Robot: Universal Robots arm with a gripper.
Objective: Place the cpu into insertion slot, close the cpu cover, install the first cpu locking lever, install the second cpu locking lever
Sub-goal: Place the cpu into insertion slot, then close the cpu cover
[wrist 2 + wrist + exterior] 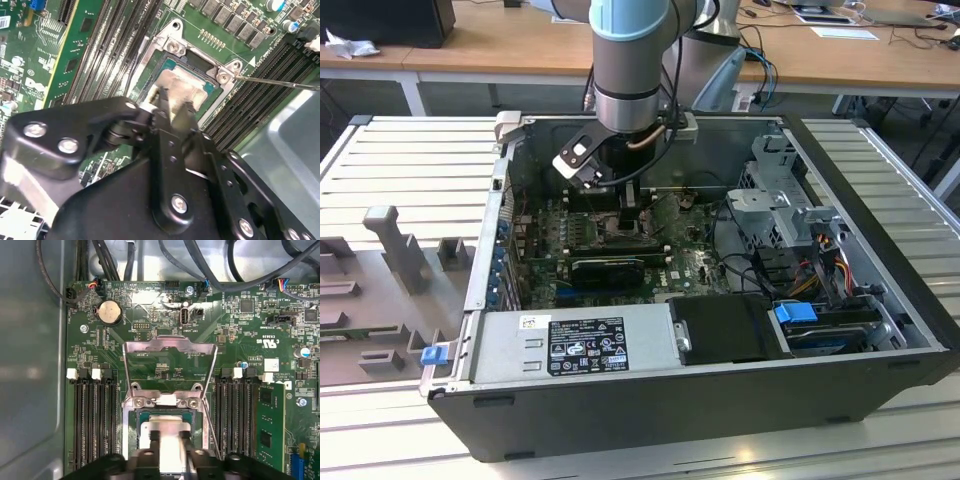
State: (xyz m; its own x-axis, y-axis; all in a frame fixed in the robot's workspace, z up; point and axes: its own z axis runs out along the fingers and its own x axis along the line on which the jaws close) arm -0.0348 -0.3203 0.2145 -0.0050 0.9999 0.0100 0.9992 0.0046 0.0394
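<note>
The cpu, a silvery square chip, lies flat in the insertion slot on the green board. My gripper is down directly over the cpu and hides its near half in both wrist views. The cpu cover, a thin silver frame with a large window, stands raised behind the slot. A thin wire locking lever sticks out free beside the slot, and the lever is also in the first wrist view. In the exterior view the gripper reaches deep into the open computer case.
Long black memory slots flank the socket, and one on the other side holds a green module. A black expansion card, the power supply, a drive cage and loose cables crowd the case.
</note>
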